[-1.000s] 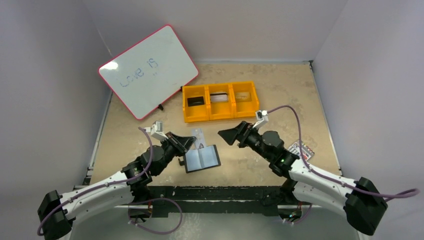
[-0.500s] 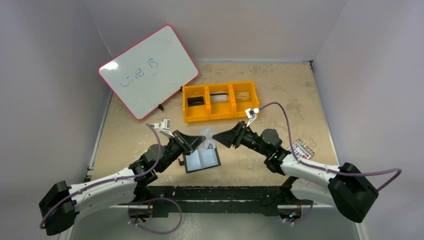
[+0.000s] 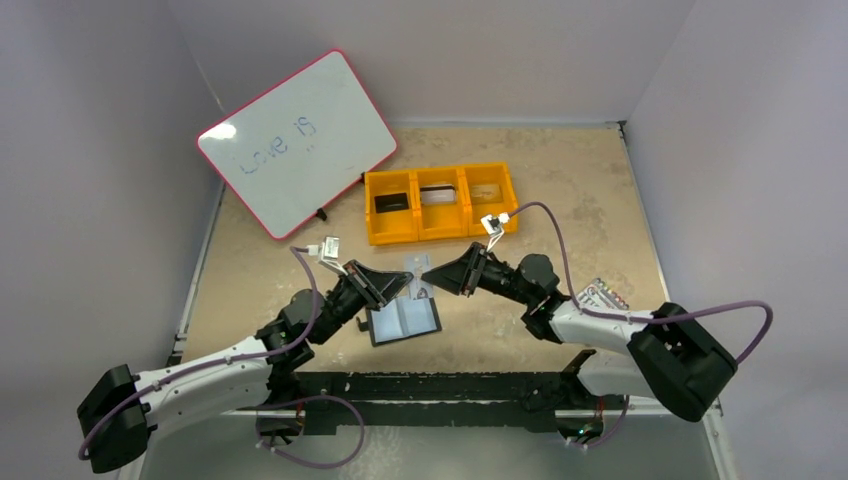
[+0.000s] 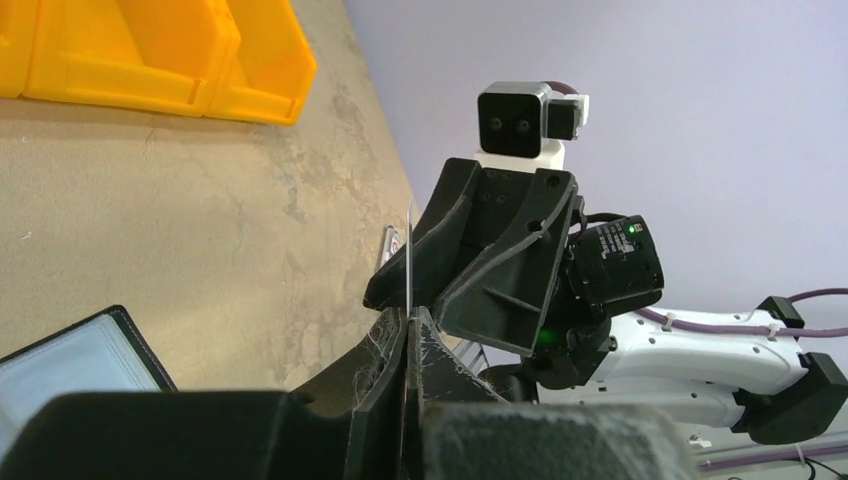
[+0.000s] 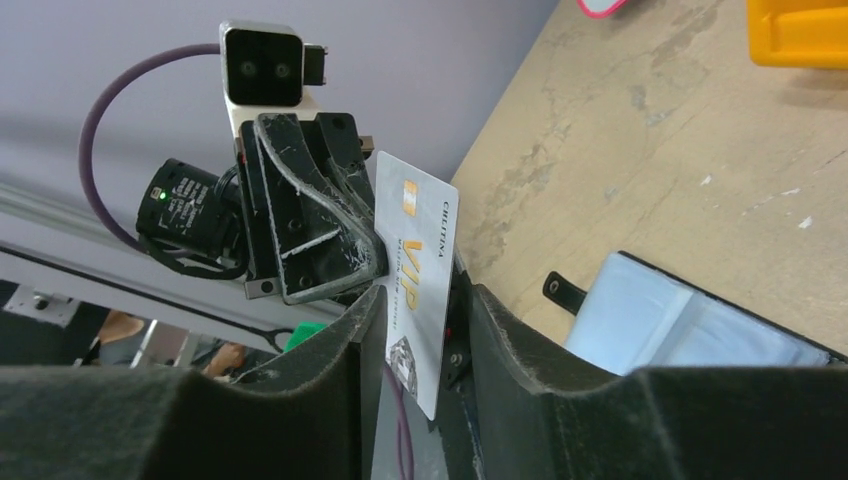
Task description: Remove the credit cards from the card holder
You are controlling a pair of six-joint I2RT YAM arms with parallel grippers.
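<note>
Your left tool is clamped on a pale card. The right tool has a jaw on each side of it, but I cannot tell if it grips. Next, I think you close right firmly, then release left.

Open table R of tray

white VIP card flat between right gripper jaws | left gripper pinching its edge | card holder lies open
</note>
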